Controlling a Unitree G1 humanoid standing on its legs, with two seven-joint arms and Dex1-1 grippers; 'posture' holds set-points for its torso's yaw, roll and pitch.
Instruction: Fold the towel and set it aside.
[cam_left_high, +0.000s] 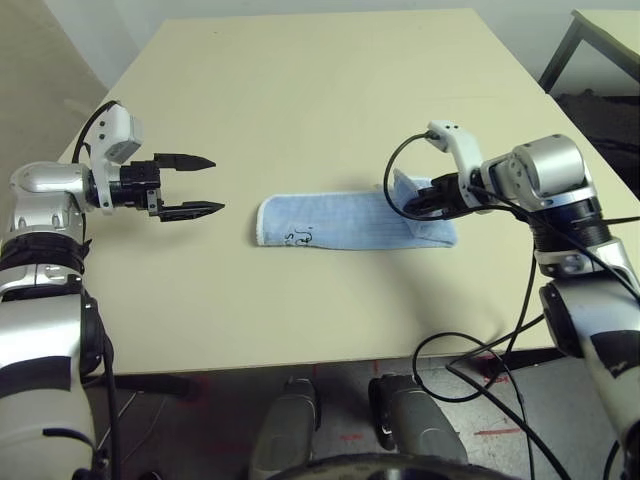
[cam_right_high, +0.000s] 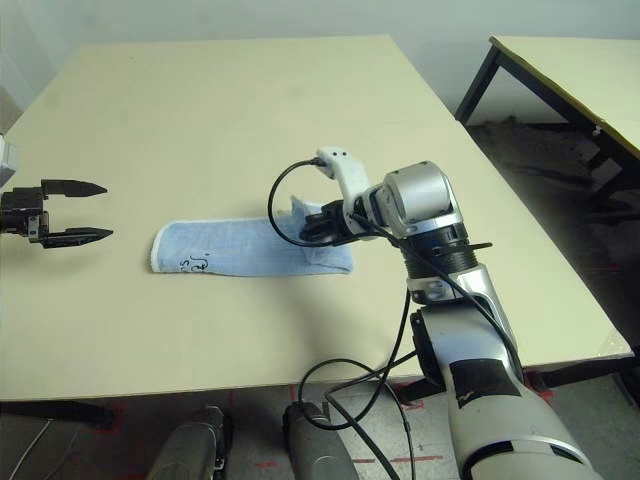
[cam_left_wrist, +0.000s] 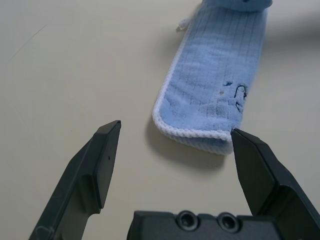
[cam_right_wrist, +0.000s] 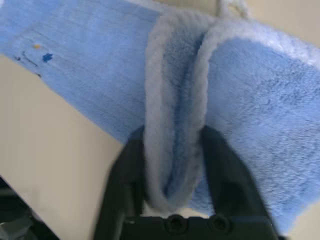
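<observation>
Right wrist view: the right gripper (cam_right_wrist: 172, 165) has its jaws partly parted, a doubled fold of the light-blue towel (cam_left_high: 345, 222) between them, touching both. Dark embroidery near the towel's far end is unreadable. The towel lies folded long on the table (cam_left_high: 300, 100). The left gripper (cam_left_high: 190, 186) hovers level, jaws released wide, well apart from it.
</observation>
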